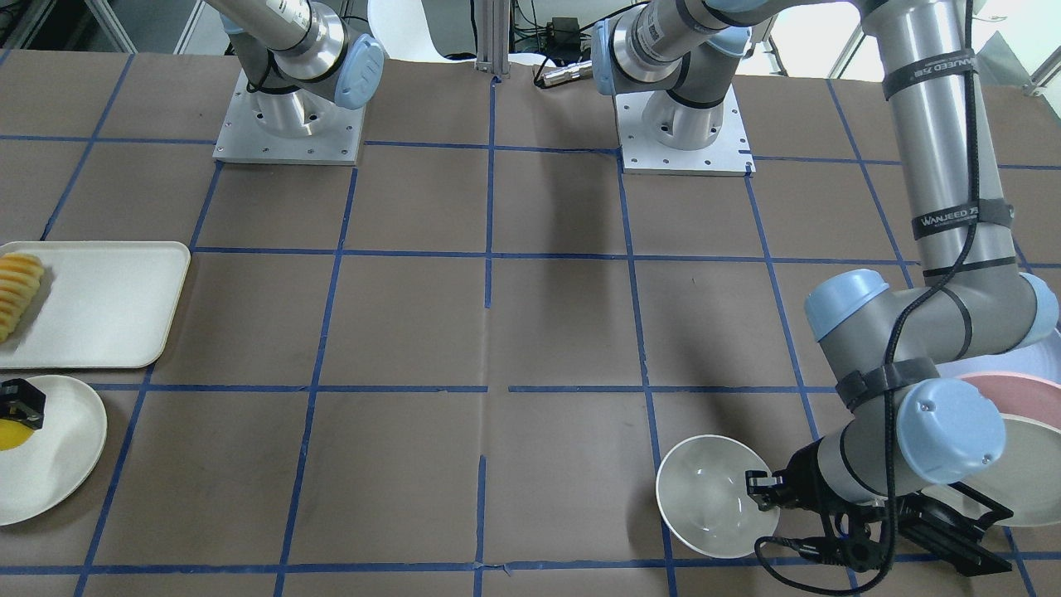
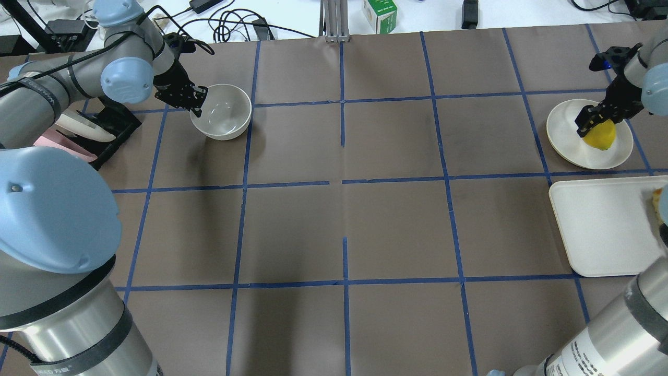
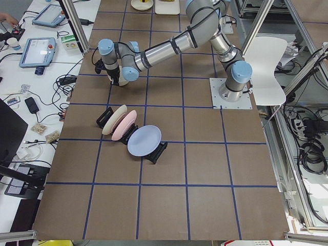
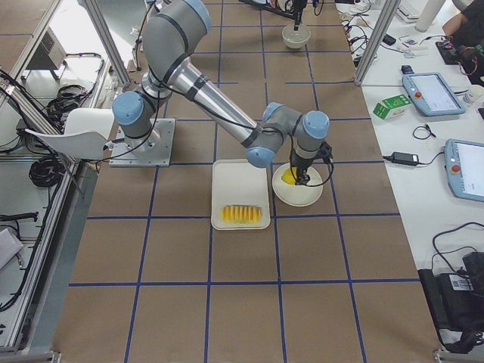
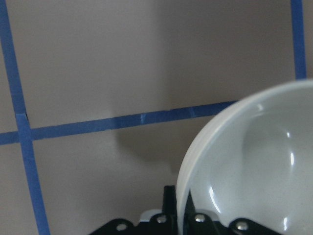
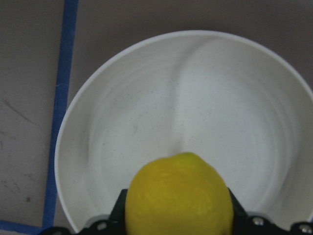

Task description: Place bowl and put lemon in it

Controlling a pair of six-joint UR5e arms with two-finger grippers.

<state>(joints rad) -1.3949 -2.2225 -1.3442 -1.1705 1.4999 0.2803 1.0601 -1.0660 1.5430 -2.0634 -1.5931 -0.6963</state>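
Observation:
The off-white bowl [image 2: 222, 112] is at the table's far left, close to the surface, and also shows in the front view [image 1: 713, 506]. My left gripper [image 2: 195, 102] is shut on its rim, one finger inside and one outside, as the left wrist view shows [image 5: 254, 166]. The yellow lemon [image 2: 601, 136] is over the flat off-white plate [image 2: 566, 130] at the far right. My right gripper [image 2: 592, 122] is shut on the lemon [image 6: 178, 196]. I cannot tell whether the lemon touches the plate [image 6: 146, 122].
A white tray [image 2: 600, 230] holding sliced ridged yellow food [image 1: 18, 294] lies beside the plate. A black rack with cream, pink and blue plates [image 3: 133, 136] stands by the left arm. A green carton [image 2: 380, 13] stands beyond the far edge.

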